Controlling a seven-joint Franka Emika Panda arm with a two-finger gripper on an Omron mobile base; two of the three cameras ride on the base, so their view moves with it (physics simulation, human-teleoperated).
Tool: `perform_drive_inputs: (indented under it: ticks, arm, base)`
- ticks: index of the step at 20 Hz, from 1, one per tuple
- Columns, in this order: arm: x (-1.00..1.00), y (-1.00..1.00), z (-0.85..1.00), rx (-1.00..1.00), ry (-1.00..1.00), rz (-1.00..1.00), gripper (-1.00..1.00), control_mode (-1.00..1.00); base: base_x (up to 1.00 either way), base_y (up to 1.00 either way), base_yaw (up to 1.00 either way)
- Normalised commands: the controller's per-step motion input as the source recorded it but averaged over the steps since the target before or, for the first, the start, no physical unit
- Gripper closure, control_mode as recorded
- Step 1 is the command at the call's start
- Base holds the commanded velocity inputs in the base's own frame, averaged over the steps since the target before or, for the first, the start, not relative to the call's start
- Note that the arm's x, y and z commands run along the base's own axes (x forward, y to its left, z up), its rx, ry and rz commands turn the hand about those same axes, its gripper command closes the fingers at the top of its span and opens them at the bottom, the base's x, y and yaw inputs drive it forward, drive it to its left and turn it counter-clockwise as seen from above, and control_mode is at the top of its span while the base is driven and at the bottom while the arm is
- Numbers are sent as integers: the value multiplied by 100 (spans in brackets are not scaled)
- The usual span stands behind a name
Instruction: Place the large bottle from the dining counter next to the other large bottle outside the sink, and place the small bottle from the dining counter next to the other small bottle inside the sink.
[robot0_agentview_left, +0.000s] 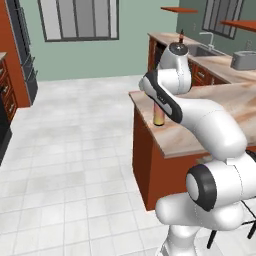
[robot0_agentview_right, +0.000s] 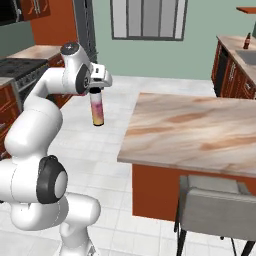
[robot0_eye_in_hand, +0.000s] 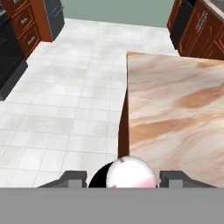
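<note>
One bottle in the grip. In the right base view, going left to right: stove at far left, then my arm, then the gripper closed around the top of the large bottle. It hangs upright, pink above and yellow-orange below, clear of every surface, out over the white tiled floor just off the left edge of the dining counter. A grey padded stool sits at the counter's near side. At far right, on the back worktop, I see the other large bottle, dark with a red label, standing beside the sink.

Left base view: the arm covers most of the bottle; its yellow-orange lower end shows below the forearm, in line with the dining counter corner. Further right, sink with its curved tap, a dark bottle just left of it, and a grey toaster.

Hand view: the large bottle sits between the two fingertips, jaws partway in, each side against the bottle. Counter slab to the right, floor tiles to the left.
</note>
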Motion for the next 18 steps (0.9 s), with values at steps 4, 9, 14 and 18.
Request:
perform_drive_inputs:
  ticks: [4, 9, 14, 18]
  arm:
    - [0, 0, 0, 0, 0, 0, 100, 100]
    - [0, 0, 0, 0, 0, 0, 100, 100]
    - [0, 0, 0, 0, 0, 0, 100, 100]
    - [0, 0, 0, 0, 0, 0, 100, 100]
  base:
    - [30, 88, -5]
    - [59, 56, -11]
    - [32, 28, -21]
    - [1, 3, -25]
